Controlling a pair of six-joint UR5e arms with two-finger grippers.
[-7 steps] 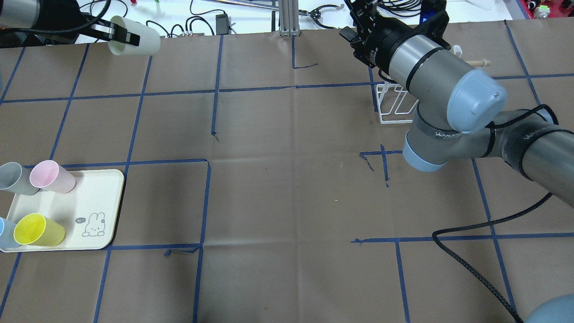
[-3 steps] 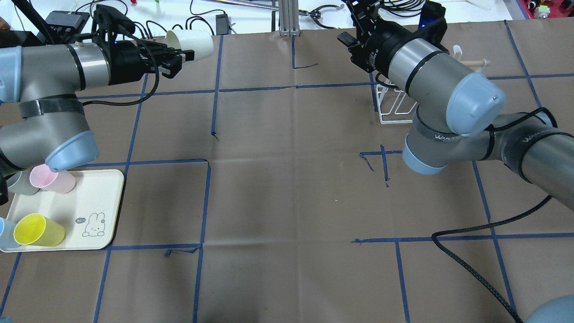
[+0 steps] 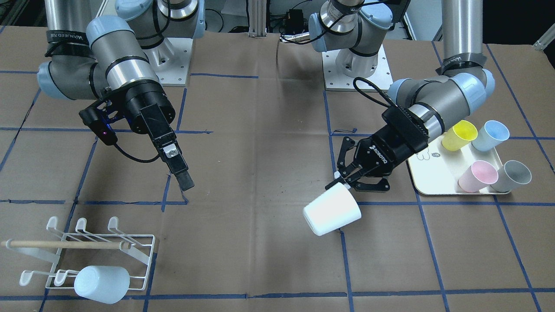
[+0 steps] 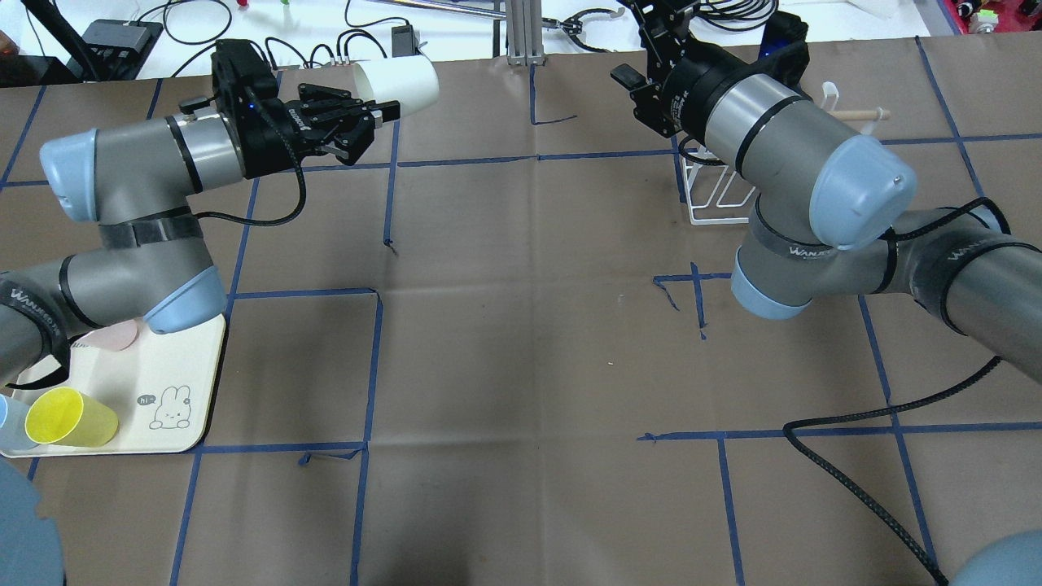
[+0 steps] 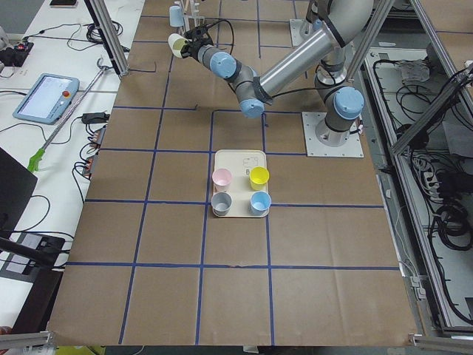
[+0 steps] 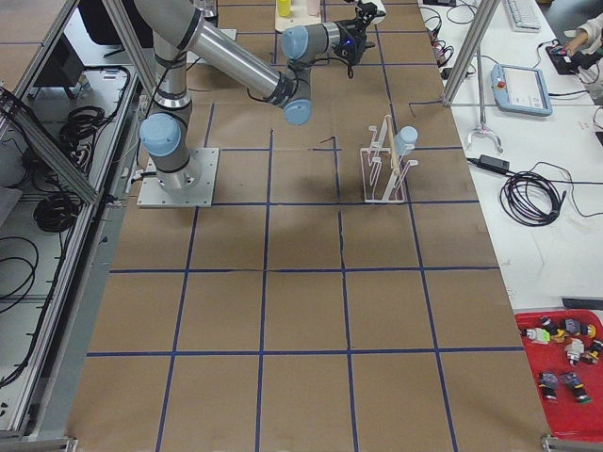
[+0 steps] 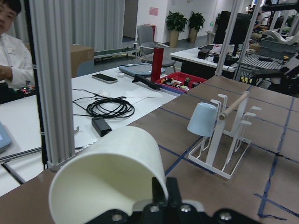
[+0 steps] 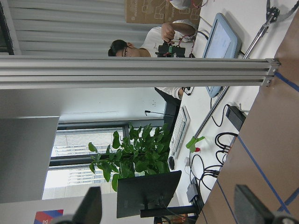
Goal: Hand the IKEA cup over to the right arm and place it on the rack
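Observation:
My left gripper [image 4: 376,110] is shut on the rim of a white cup [image 4: 397,80], one finger inside it, and holds it on its side above the table's far edge. The cup also shows in the front view [image 3: 331,211] and the left wrist view [image 7: 110,175]. My right gripper [image 3: 184,178] is open and empty, raised above the table near the white wire rack [image 3: 93,245]; its fingers [image 8: 91,207] stand wide apart in the right wrist view. The rack has a wooden dowel [image 3: 60,244] and carries a pale blue cup [image 3: 102,284]. The right arm hides part of the rack [image 4: 716,195] from overhead.
A cream tray [image 4: 175,358] with a rabbit drawing sits at the near left and holds yellow [image 3: 458,135], blue [image 3: 490,134], pink [image 3: 478,175] and grey [image 3: 511,175] cups. A black cable [image 4: 855,480] hangs from the right arm. An aluminium post [image 4: 521,32] stands at the far edge.
My left arm has swung in from the far left towards the middle, carrying the white cup to the right. The right arm has barely moved.

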